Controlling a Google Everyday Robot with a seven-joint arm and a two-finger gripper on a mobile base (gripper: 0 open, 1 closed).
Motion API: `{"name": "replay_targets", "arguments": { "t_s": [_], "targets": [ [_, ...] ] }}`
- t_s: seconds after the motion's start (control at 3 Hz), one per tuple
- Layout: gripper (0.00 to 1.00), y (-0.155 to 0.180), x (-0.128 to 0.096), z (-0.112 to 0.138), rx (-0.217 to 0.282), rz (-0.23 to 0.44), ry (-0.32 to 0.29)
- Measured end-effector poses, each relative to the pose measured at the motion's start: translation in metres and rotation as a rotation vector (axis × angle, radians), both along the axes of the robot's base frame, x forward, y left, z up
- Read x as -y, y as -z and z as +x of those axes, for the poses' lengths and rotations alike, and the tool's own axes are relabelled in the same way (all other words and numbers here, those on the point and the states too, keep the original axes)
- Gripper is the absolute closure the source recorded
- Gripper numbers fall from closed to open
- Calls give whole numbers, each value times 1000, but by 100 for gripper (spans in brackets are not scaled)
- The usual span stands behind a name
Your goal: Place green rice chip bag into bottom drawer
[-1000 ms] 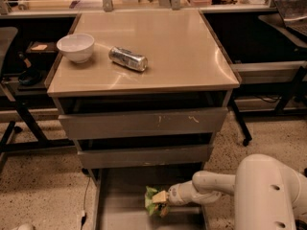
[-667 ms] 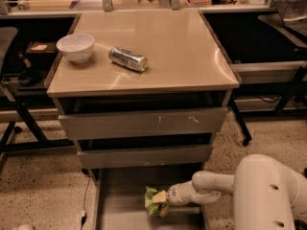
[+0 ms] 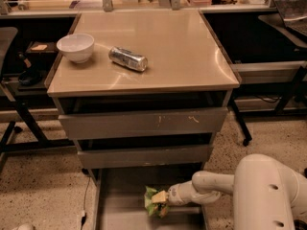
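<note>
Bottom drawer (image 3: 115,207), pulled out at the foot of the grey cabinet: a plain tray with a flat grey floor. Within its outline, toward the right side, is the green rice chip bag (image 3: 151,199), crumpled. The gripper (image 3: 161,202) reaches in from the right at the end of the white arm (image 3: 206,188), and its fingers are opening at the bag's right edge. Above it, the middle drawer (image 3: 144,156) and the top drawer (image 3: 144,122) each stand slightly out, with a dark gap over each front; their insides are not visible. On the cabinet top (image 3: 192,47) stand a white bowl (image 3: 76,47), upright with a plain white inside, and just to its right a silver can (image 3: 128,59) lying on its side, apart from the bowl.

Compared with the views up to one second earlier, bag, gripper, arm, bowl and can occupy the same places; no shift is discernible.

The drawer's near end is cut off by the lower frame edge. The gripper covers part of the bag, its print is illegible, and whether the bag rests on the drawer floor cannot be told.
</note>
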State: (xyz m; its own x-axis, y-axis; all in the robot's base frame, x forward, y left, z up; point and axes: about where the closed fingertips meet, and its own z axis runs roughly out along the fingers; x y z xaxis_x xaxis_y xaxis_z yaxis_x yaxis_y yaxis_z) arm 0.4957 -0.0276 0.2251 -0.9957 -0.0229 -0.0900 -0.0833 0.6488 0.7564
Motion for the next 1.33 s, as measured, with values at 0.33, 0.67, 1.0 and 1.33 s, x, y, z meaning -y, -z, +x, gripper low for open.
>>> {"name": "replay_targets", "arguments": {
  "t_s": [0.33, 0.67, 1.0, 1.33],
  "targets": [
    [18, 0, 0, 0, 0, 0, 0],
    [0, 0, 0, 0, 0, 0, 0],
    [0, -7, 6, -9, -1, -5, -2],
    [0, -43, 39, -12, 40, -43, 85]
  ]
}}
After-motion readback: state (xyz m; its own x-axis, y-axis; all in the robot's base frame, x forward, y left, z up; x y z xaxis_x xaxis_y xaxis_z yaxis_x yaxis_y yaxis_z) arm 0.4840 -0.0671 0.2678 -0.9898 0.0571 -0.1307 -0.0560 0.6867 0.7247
